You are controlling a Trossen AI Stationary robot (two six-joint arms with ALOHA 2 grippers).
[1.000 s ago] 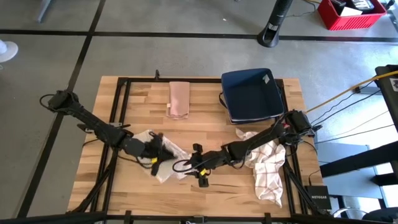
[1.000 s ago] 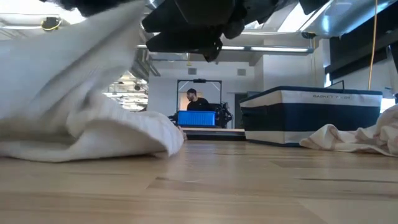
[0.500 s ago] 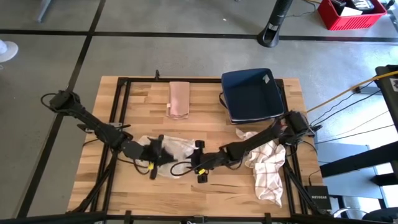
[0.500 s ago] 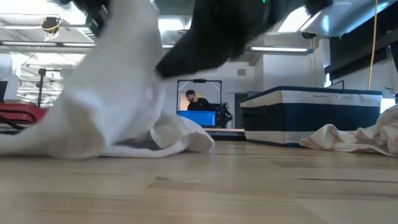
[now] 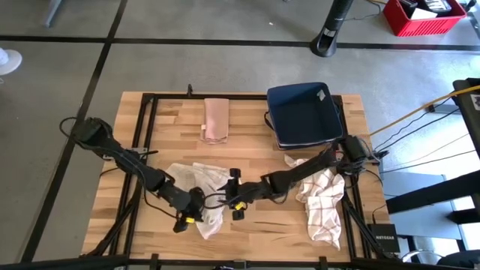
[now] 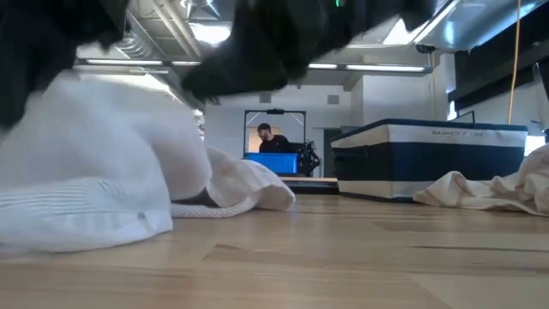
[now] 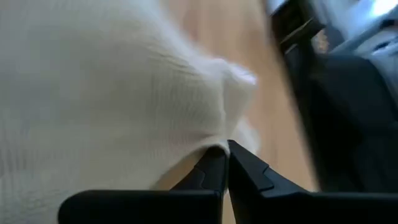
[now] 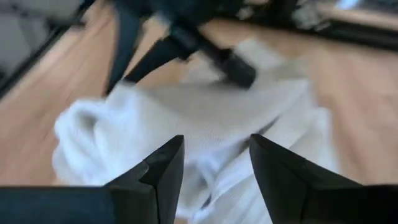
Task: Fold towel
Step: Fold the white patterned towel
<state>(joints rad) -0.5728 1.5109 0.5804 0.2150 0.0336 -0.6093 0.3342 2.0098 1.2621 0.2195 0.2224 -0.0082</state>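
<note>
On the bench (image 5: 247, 146), soft, light white towel (image 5: 201, 180), pinched at an edge by left hand (image 5: 189, 215); right hand (image 5: 234, 204) spread beside; best gripped by corners.

The white towel (image 5: 201, 184) at lower centre is soft ribbed cloth, matt; the checked cloth (image 5: 324, 202) at lower right is thin and crumpled; the bench (image 5: 247, 127) is pale planked wood with a smooth satin finish; the navy bin (image 5: 304, 112) looks fabric

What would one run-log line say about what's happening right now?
left end effector: shut on white towel | right end effector: open, beside towel | fold: not yet done
</note>
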